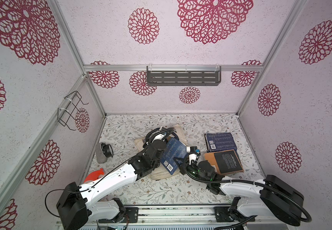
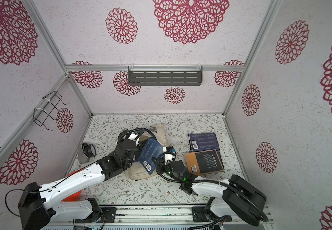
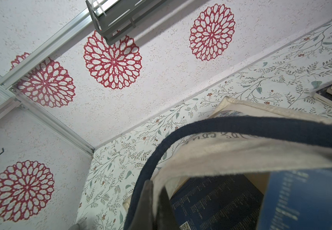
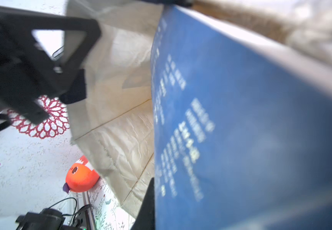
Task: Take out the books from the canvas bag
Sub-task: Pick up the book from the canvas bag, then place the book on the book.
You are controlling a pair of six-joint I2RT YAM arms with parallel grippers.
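Note:
The cream canvas bag [image 1: 160, 173] lies on the floral table between my arms, seen in both top views [image 2: 138, 173]. My left gripper [image 3: 157, 207] is shut on the bag's cream rim [image 3: 241, 153] beside the navy handle [image 3: 241, 127], holding the mouth up. My right gripper [image 4: 161, 215] is shut on a dark-blue book [image 4: 241, 129] that stands tilted, partly out of the bag [image 1: 173, 155]. Another dark book [image 3: 217, 199] lies inside the bag. To the right on the table is a dark-blue stack of books [image 1: 221, 141] and an orange-and-black book [image 1: 224, 161].
A grey pouch with a black ring [image 1: 104, 151] and an orange plush toy [image 1: 94, 175] lie at the left. A wire rack [image 1: 71, 111] hangs on the left wall and a grey shelf [image 1: 183, 76] on the back wall. Walls close in three sides.

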